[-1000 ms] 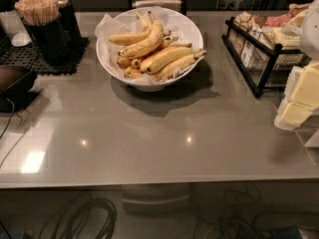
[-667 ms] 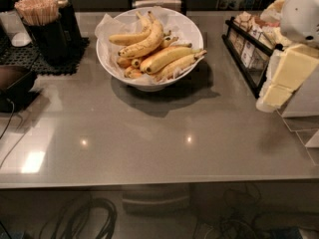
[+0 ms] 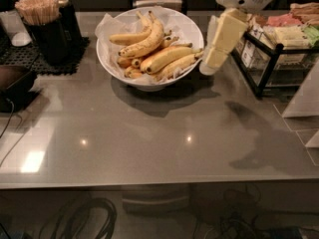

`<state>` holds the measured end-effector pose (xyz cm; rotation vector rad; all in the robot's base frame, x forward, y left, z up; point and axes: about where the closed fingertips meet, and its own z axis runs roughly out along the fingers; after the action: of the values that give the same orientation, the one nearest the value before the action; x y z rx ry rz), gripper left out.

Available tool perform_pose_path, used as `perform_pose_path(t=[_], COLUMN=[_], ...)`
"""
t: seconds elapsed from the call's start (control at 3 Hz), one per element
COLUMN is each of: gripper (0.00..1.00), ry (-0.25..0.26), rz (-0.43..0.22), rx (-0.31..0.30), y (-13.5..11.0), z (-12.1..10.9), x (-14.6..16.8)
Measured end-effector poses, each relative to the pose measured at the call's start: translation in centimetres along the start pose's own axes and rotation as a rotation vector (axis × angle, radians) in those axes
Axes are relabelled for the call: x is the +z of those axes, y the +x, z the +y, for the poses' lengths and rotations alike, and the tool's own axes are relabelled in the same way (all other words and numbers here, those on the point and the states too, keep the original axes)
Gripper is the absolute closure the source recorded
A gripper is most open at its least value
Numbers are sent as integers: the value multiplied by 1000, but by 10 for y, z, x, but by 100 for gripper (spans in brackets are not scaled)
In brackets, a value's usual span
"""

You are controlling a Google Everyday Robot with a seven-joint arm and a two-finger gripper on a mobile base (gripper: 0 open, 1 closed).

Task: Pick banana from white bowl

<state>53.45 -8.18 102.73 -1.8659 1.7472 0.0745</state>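
The white bowl (image 3: 103, 59), lined with crinkled white paper, stands at the back middle of the grey table and holds several bananas. The banana (image 3: 147, 44), long, curved and speckled, lies on top of the pile, slanting up to the right. My gripper (image 3: 210, 64) hangs down from the upper right, just outside the bowl's right rim and above the table. Its cream fingers (image 3: 227, 31) stand wide apart and hold nothing. It is right of the pile and touches no banana.
A black wire rack (image 3: 269, 63) with snack packets stands close to the right of the gripper. A black holder of wooden sticks (image 3: 42, 19) sits on a black mat at the back left. A dark dish (image 3: 15, 83) lies at the left edge.
My arm has swung in from the right edge, up and to the left, from beside the wire rack to the bowl's right rim. The bananas have not moved.
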Motion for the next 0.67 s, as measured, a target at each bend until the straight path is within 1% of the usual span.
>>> perform_pose_path(t=[0.33, 0.67], gripper=[0, 0], ry=[13, 21], rz=[-11, -12], rx=[-3, 20], y=[-4, 1], z=[-6, -4], x=[-2, -5])
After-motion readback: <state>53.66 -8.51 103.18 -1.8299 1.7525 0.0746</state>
